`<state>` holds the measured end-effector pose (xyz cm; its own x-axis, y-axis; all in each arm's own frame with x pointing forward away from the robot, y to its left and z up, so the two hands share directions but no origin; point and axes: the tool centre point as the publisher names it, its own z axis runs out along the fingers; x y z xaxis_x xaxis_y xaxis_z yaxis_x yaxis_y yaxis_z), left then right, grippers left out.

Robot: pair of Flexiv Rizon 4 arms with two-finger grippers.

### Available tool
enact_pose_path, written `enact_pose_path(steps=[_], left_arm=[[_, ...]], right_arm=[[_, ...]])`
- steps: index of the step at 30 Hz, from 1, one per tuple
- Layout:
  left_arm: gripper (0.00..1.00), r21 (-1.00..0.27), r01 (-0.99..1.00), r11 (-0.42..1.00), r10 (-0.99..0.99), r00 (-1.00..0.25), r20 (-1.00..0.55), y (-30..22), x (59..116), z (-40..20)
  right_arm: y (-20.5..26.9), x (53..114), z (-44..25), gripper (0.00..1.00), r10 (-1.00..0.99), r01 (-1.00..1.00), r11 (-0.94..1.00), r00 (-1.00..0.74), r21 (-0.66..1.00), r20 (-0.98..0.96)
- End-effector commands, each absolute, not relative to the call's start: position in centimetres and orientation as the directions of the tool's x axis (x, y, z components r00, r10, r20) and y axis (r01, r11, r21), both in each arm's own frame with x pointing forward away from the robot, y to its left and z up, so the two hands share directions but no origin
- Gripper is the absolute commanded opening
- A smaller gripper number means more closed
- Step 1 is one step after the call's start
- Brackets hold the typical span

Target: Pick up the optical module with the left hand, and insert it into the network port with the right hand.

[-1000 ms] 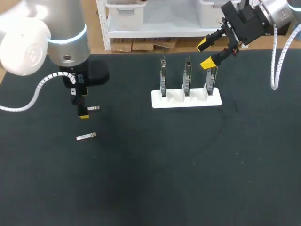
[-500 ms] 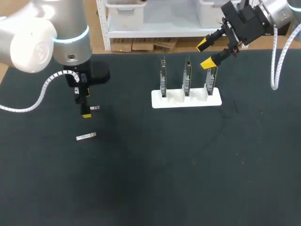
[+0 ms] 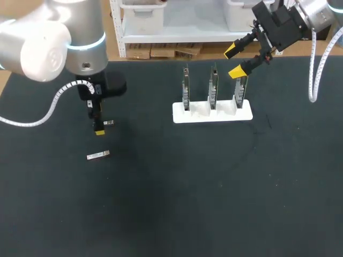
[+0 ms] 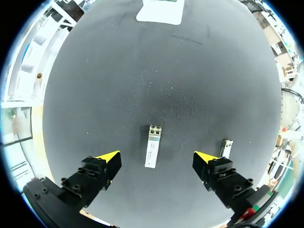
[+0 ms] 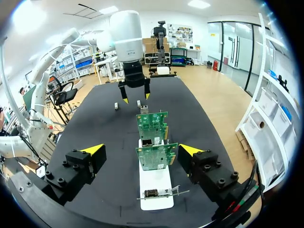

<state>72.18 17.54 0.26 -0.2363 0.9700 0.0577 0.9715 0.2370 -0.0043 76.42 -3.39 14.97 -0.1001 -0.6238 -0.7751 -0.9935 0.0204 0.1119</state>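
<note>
- Module (image 4: 152, 152) lies flat on the table (image 3: 177, 203), between the tips of my left gripper (image 4: 156, 156), and neither tip touches it.
- I see the left gripper spread wide above the module, holding nothing.
- Second module (image 4: 226, 147) lies just outside one finger, roughly parallel to the first.
- Rack (image 3: 211, 113) stands well apart from both modules, with three boards (image 3: 213, 85) upright in it.
- My right gripper (image 3: 238, 60) hangs wide and empty over the rack's right end.
</note>
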Motion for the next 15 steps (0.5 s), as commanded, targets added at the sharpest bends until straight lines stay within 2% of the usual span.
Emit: enact_pose_path(steps=[1, 15], left_arm=[[1.00, -0.002, 0.969, 0.248, 0.968, -0.248, 0.035, 18.09, 71.53, -0.33], [1.00, -0.014, 0.958, 0.286, 0.958, -0.285, 0.040, 18.40, 71.29, -1.20]], right_arm=[[-3.38, 76.28, 15.00, 1.00, -0.624, -0.994, 0.024, -0.101, 0.110, -0.775], [-3.38, 76.28, 15.00, 1.00, -0.624, -0.994, 0.024, -0.101, 0.110, -0.775]])
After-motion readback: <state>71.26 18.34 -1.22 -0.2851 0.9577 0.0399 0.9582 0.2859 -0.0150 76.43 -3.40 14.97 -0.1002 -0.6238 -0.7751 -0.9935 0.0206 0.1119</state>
